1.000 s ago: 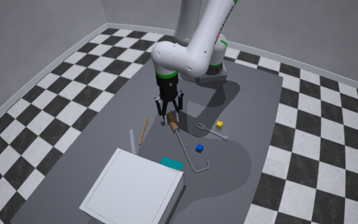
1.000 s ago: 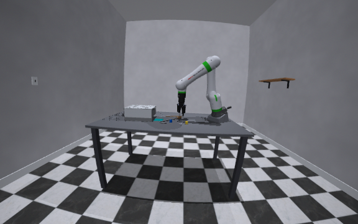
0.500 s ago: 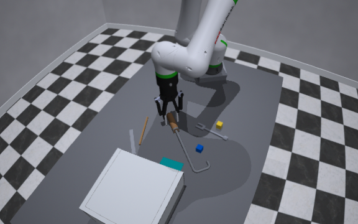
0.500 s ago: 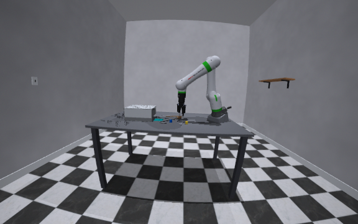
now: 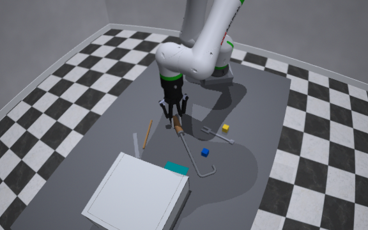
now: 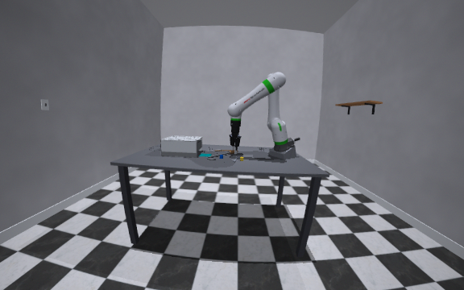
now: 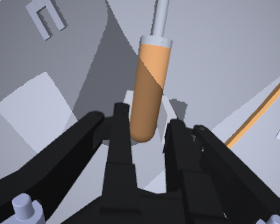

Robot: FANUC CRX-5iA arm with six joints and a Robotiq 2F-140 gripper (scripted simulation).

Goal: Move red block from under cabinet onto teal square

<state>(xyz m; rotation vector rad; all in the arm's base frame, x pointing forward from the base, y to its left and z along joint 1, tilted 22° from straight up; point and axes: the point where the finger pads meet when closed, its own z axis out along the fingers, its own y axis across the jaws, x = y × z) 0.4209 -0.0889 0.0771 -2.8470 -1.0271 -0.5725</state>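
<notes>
The red block is not visible in any view; it is hidden under the white cabinet (image 5: pixel 136 191). The teal square (image 5: pixel 176 167) shows partly at the cabinet's far edge. A hook tool lies on the table, with its brown handle (image 5: pixel 177 124) toward the arm and its grey hooked end (image 5: pixel 209 172) near the teal square. My gripper (image 5: pixel 174 115) points straight down over the handle's end. In the wrist view my gripper's fingers are closed against the sides of the handle (image 7: pixel 151 90).
A thin wooden stick (image 5: pixel 147 134) and a grey strip (image 5: pixel 135 145) lie left of the handle. A grey forked tool (image 5: pixel 217 135), a yellow cube (image 5: pixel 225 128) and a blue cube (image 5: pixel 205 152) lie to the right. The arm's base stands at the back.
</notes>
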